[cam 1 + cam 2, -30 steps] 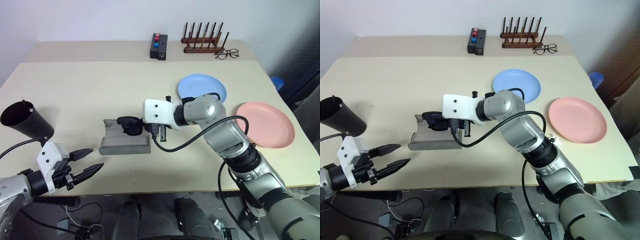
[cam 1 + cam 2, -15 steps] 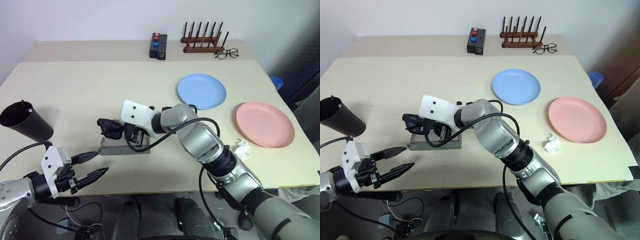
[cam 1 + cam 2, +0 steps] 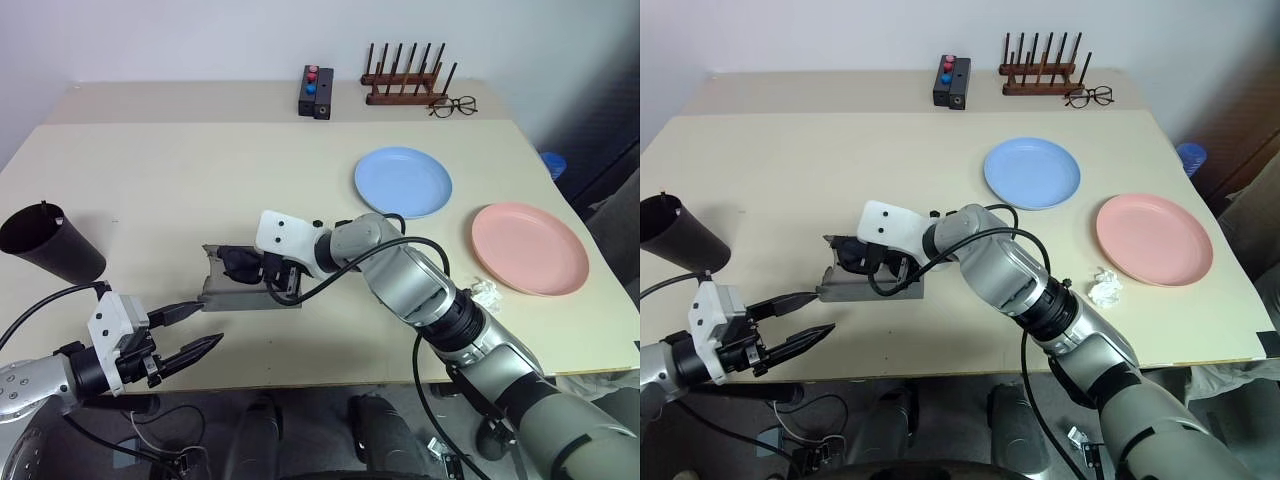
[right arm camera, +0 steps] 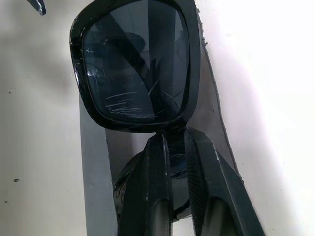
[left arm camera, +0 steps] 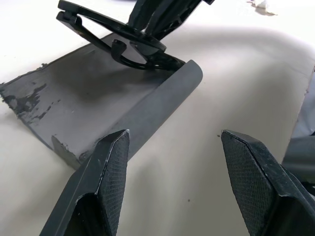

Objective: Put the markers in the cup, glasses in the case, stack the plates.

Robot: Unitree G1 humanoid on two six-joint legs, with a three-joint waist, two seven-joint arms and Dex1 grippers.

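Note:
The black sunglasses, the glasses (image 3: pixel 237 260), hang tilted in the open grey case (image 3: pixel 250 292) at mid-table, their arms touching its floor. My right gripper (image 3: pixel 258 268) pinches them at the bridge, its fingers (image 4: pixel 157 187) nearly together; one dark lens (image 4: pixel 138 64) lies just beyond the tips. My left gripper (image 3: pixel 208 323) is open and empty, near the table's front edge just left of the case (image 5: pixel 98 93). The black cup (image 3: pixel 45 245) stands at the far left, a tiny red tip at its rim; the markers are otherwise hidden. The blue plate (image 3: pixel 403 182) and pink plate (image 3: pixel 528 248) lie apart on the right.
At the back edge stand a small black box with red and blue buttons (image 3: pixel 318 92), a wooden peg rack (image 3: pixel 405 85) and wire-framed eyeglasses (image 3: pixel 455 106). A crumpled white paper (image 3: pixel 485 292) lies beside the pink plate.
My right gripper swung the glasses out past the case's left end, then back over it and lower, so they now sit in the case. The left gripper moved slightly right, toward the case.

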